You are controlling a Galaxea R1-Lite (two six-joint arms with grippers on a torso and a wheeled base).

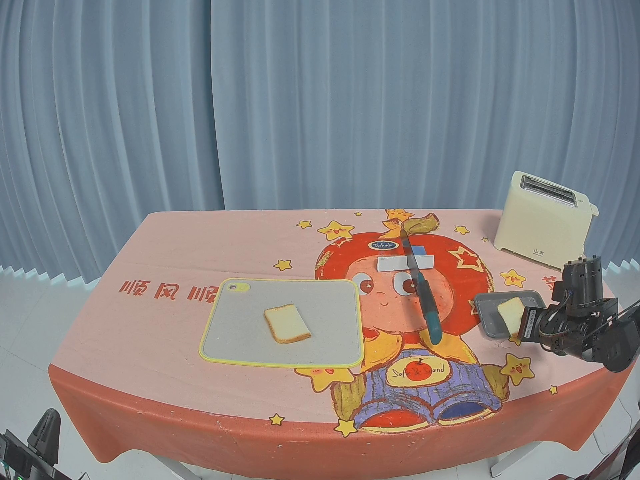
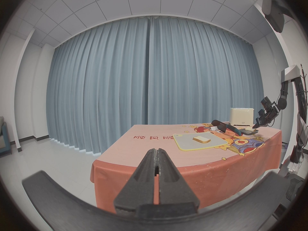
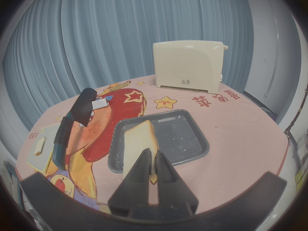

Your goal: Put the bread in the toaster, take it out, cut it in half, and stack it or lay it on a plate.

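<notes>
The right hand (image 3: 153, 156) grips a bread slice (image 3: 138, 141) upright at the grey tray (image 3: 189, 138); left hand (image 2: 156, 158) closed, empty. Setting the slice down looks to be the step: lower it into the tray

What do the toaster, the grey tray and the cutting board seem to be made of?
Toaster: probably plastic, cream, smooth with a soft sheen.
Grey tray: looks like coated metal or hard plastic, matte, thin raised rim; I cannot tell which.
Cutting board: likely plastic, pale grey matte surface with a yellow-green edge and a hanging hole.
</notes>
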